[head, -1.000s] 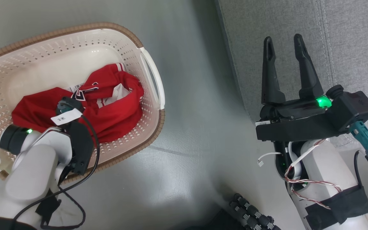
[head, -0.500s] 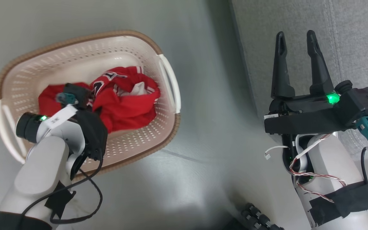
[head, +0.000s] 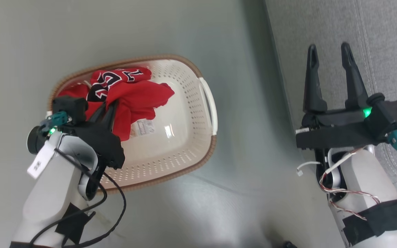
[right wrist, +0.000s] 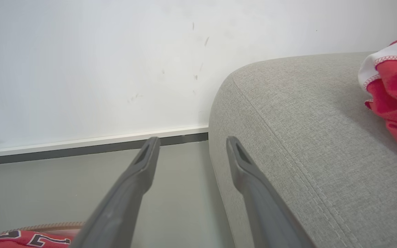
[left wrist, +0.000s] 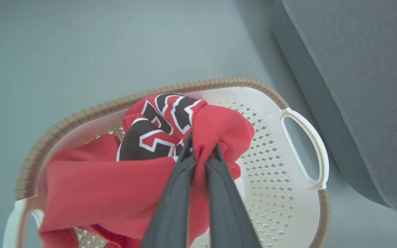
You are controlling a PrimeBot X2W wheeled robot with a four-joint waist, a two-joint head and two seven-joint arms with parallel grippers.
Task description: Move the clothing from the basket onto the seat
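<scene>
clothing: red jersey bundle (head: 134, 98) with black, white-edged numerals, bunched at the left end of the basket (head: 184, 151), inside the brown rim there; it draped from the fingers, lower folds down inside the basket
left gripper (left wrist: 202, 146): pinched tight on the clothing, red fabric squeezed between both fingers, tips buried in the folds
basket: cream, perforated, stood on the floor (head: 150, 31); right half bare, label (head: 144, 127) showing on its bottom; right handle faced the seat (head: 388, 44), strip of floor between them
red-and-white garment (right wrist: 396, 103): lay on the seat's top, at the right edge of the right wrist view, white trim uppermost
seat: grey woven, stitched seam along its rounded edge, just beside the basket
right gripper (head: 327, 51): spread wide, nothing between the fingers, held at the seat's left edge, well apart from the basket
floor: grey, glossy
wall (right wrist: 81, 69): white, pale skirting strip at its foot, past the seat's end
</scene>
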